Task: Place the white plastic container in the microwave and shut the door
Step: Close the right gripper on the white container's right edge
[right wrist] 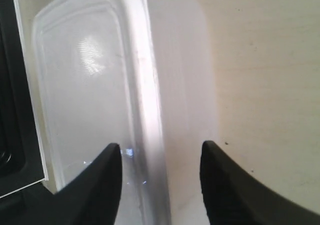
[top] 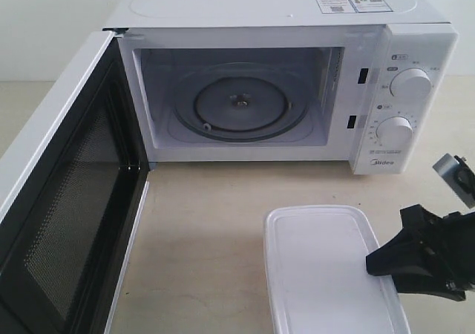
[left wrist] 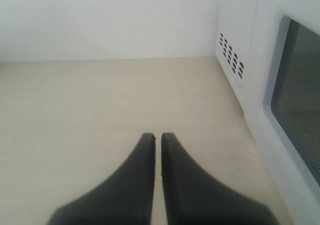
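Nearest the lens: translucent-white rectangular plastic container with flat rimmed lid, lying on pale beige desk, in front of white boxy microwave and outside its cavity. Right black tool partly open, straddling the container's long rim (contact not determinable). Left black tool pressed together, low over desk beside the microwave's vented side wall. White door with dark mesh window swung wide open. Round glass turntable visible inside cavity.
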You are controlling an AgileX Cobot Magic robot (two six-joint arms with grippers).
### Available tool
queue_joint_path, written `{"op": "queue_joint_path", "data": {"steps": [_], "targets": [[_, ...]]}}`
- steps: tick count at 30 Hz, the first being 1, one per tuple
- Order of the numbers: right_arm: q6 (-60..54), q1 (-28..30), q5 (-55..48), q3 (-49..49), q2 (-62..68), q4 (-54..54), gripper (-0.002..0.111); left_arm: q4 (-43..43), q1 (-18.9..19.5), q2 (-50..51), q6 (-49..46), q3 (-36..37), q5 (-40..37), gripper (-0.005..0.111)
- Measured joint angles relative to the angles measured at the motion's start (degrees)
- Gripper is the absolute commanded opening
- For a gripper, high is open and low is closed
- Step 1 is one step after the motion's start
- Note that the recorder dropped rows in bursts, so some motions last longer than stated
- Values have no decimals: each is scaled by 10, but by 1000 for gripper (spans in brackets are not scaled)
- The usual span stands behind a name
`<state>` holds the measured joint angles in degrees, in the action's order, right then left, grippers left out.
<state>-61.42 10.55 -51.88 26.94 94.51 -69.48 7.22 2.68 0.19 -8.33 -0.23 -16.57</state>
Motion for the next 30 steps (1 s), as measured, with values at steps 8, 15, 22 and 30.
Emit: {"op": "queue_joint_path", "data": {"steps": [8,15,22,30], "targets": [[0,-3,7,0,8,0,40,0,0,0,0,0,0,4],[0,-3,-2,0,8,0,40,0,0,0,0,0,0,4],[0,-3,-9,0,8,0,23,0,0,0,0,0,0,4],[-4,-3,-23,0,8,0,12,0,0,0,0,0,0,4]]}}
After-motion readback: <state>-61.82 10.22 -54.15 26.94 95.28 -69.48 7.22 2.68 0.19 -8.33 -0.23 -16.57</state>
